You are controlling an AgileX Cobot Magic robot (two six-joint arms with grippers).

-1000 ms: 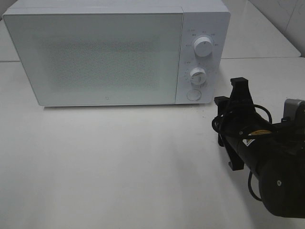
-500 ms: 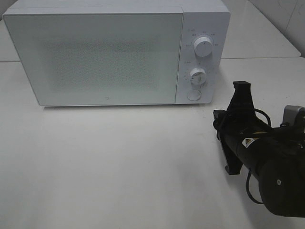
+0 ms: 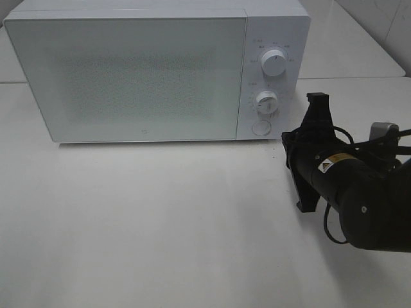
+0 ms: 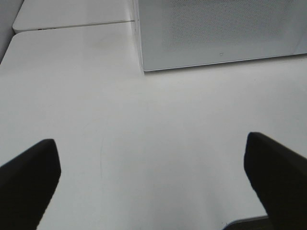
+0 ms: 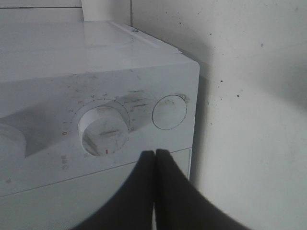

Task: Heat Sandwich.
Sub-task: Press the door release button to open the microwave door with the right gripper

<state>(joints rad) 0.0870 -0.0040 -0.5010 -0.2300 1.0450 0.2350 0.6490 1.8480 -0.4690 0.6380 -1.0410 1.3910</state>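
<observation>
Between the right gripper's (image 5: 154,153) black fingers (image 5: 172,191) no gap shows: they are pressed flat together with nothing caught in them, and their tips sit close in front of the microwave's (image 3: 154,77) control panel (image 3: 273,38), near the lower dial (image 5: 104,130) and the round button (image 5: 169,112). From the high camera the right arm (image 3: 359,192) lies low over the white table (image 3: 160,224) on the right side, its black body just off the microwave's front right corner and apart from the housing. The left gripper (image 4: 149,139) stands with its jaws spread wide and empty, one dark finger (image 4: 29,182) at each side of the wrist view and the tabletop showing between them; the microwave's lower front corner lies well ahead of it. The microwave door (image 3: 128,77) is closed, its speckled pale face hiding whatever is inside, and the upper dial (image 3: 274,64) sits above the lower one on the panel. Where the sandwich is cannot be told from any of these views.
</observation>
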